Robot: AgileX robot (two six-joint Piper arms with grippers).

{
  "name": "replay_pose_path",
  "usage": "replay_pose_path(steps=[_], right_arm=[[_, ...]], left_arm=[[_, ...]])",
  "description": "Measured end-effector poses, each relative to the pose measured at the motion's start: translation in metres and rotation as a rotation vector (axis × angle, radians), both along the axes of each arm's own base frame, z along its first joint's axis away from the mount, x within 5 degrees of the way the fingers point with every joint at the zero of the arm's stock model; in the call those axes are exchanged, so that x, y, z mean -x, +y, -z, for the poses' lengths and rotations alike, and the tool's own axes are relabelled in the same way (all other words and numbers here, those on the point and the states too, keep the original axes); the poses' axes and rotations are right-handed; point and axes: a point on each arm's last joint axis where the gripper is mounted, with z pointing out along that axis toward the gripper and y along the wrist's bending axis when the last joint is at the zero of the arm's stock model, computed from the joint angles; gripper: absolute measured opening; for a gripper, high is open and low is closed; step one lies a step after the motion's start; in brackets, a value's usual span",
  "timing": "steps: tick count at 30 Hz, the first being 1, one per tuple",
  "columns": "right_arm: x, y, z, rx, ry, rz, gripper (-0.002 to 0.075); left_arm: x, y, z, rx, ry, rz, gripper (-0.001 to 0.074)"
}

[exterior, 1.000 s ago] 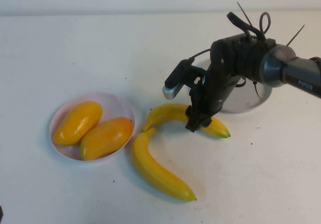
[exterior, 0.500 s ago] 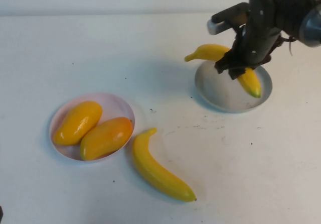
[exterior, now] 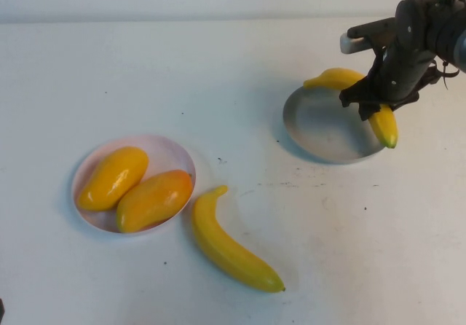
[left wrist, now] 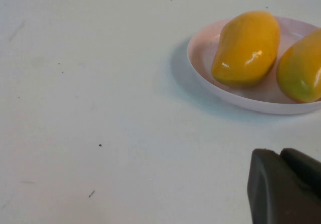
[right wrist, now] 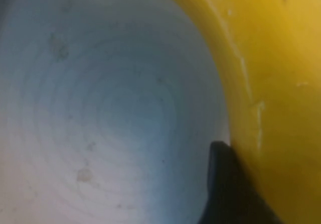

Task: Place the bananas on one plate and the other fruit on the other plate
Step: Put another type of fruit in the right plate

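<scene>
High view: a long curved yellow banana (exterior: 384,123) is clamped mid-length in the black right gripper (exterior: 370,100), over the far right rim of the round grey-blue plate (exterior: 320,128). A second yellow banana (exterior: 229,248) lies on the white table (exterior: 145,77), beside the pale pink plate (exterior: 164,154) holding two mangoes (exterior: 135,186). Left gripper (left wrist: 286,186) sits near the pink plate, fingers unclear.

The right hand (exterior: 370,99) covers the middle of its banana (exterior: 383,123); the fingers there are hidden. In the right wrist view the banana and the grey plate (right wrist: 100,108) run off the edges, blurred. Only a dark corner of the left hand (left wrist: 286,186) shows, beside the pink plate (left wrist: 200,68), itself cropped.
</scene>
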Motion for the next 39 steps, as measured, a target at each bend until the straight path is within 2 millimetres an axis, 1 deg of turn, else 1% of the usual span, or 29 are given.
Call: replay_pose_path(steps=[5,8,12,15,17,19,23,26,29,32,34,36,39], right_arm=[[-0.002,0.001,0.009,0.000,0.005,-0.001,0.0317],[-0.003,0.001,0.012,-0.002,0.009,-0.001,0.0363],[-0.005,0.002,0.006,-0.004,0.006,0.002,0.0442],[-0.006,0.001,-0.007,0.000,0.005,0.006,0.0495],[-0.005,0.002,-0.019,-0.003,0.009,0.011,0.0510],[-0.004,0.003,-0.035,-0.030,0.012,0.018,0.0514],[0.003,0.009,-0.071,-0.122,-0.013,0.017,0.0501],[0.011,0.013,-0.091,-0.185,-0.030,-0.015,0.0457],[0.020,0.025,-0.104,-0.232,-0.036,-0.053,0.0432],[0.033,0.046,-0.117,-0.256,-0.053,-0.114,0.0424],[0.048,0.063,-0.125,-0.260,-0.052,-0.174,0.0422],[0.065,0.080,-0.127,-0.259,-0.035,-0.225,0.0422],[0.095,0.102,-0.122,-0.243,0.026,-0.305,0.0422]], left_arm=[[0.000,0.000,0.000,0.000,0.000,0.000,0.0001],[0.000,0.000,0.000,0.000,0.000,0.000,0.0001],[0.000,0.000,0.000,0.000,0.000,0.000,0.0001],[0.000,0.000,0.000,0.000,0.000,0.000,0.0001],[0.000,0.000,0.000,0.000,0.000,0.000,0.0001],[0.000,0.000,0.000,0.000,0.000,0.000,0.0001],[0.000,0.000,0.000,0.000,0.000,0.000,0.0001],[0.000,0.000,0.000,0.000,0.000,0.000,0.0001],[0.000,0.000,0.000,0.000,0.000,0.000,0.0001],[0.000,0.000,0.000,0.000,0.000,0.000,0.0001],[0.000,0.000,0.000,0.000,0.000,0.000,0.0001],[0.000,0.000,0.000,0.000,0.000,0.000,0.0001],[0.000,0.000,0.000,0.000,0.000,0.000,0.0001]])
